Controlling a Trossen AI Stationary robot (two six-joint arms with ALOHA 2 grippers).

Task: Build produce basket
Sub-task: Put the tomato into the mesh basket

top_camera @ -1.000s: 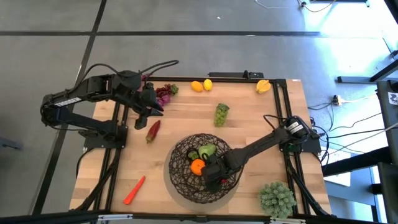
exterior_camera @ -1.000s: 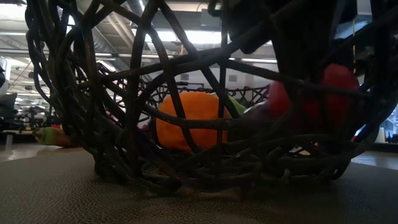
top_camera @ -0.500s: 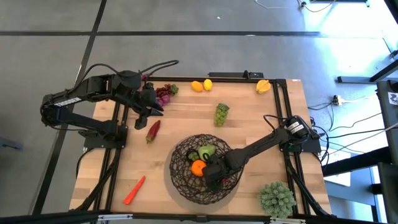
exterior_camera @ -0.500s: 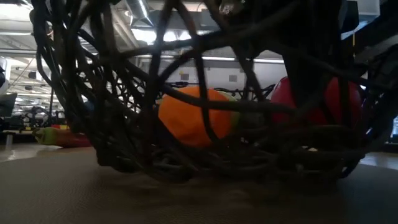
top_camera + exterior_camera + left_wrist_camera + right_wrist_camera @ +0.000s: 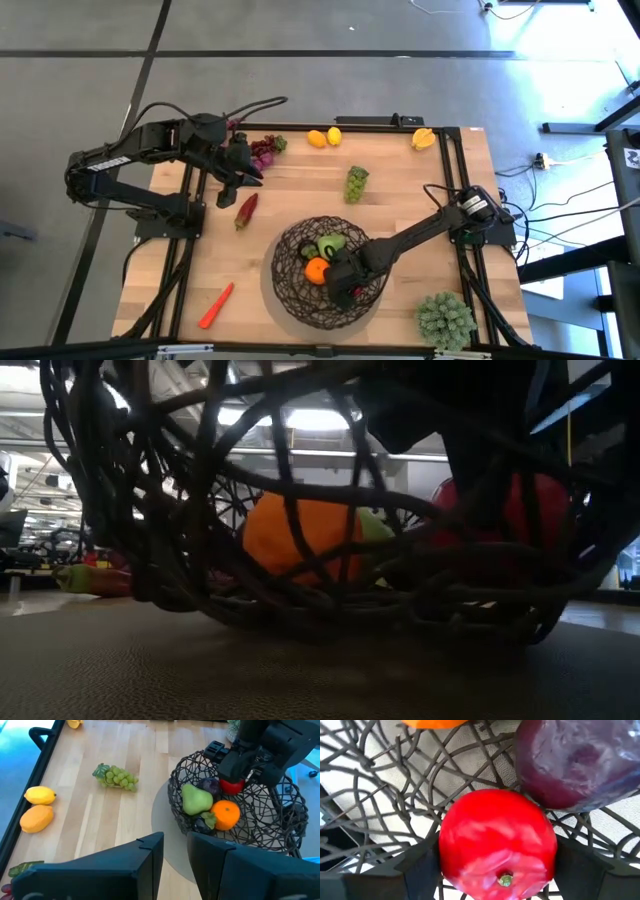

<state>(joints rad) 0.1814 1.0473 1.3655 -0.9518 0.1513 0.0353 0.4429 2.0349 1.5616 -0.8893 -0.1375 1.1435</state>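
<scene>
The dark woven-wire basket (image 5: 288, 292) stands near the table's front middle. It holds an orange (image 5: 316, 270), a green pear (image 5: 192, 799), a dark purple fruit (image 5: 580, 760) and a red apple (image 5: 497, 845). My right gripper (image 5: 340, 285) reaches down into the basket, open, with one finger (image 5: 415, 870) close on each side of the apple. My left gripper (image 5: 240, 185) hovers over the far left of the table, its fingers (image 5: 145, 865) a narrow gap apart around nothing. My right gripper comes at the red apple from above, its fingers beside the apple's two sides (image 5: 445, 850). Whether they touch it I cannot tell. The apple rests on the basket's mesh floor, its stem end toward the wrist camera.
Loose on the table lie a red pepper (image 5: 246, 208), a carrot (image 5: 216, 305), green grapes (image 5: 356, 183), two lemons (image 5: 325, 137), purple grapes (image 5: 263, 152) and a yellow piece (image 5: 424, 138). A pale green spiky plant (image 5: 445, 318) stands at the near right corner.
In the low view the basket has rocked and shifted a little on the table, and the orange inside has moved with it. The red apple stays low in the basket under my right gripper. My left arm has kept still.
</scene>
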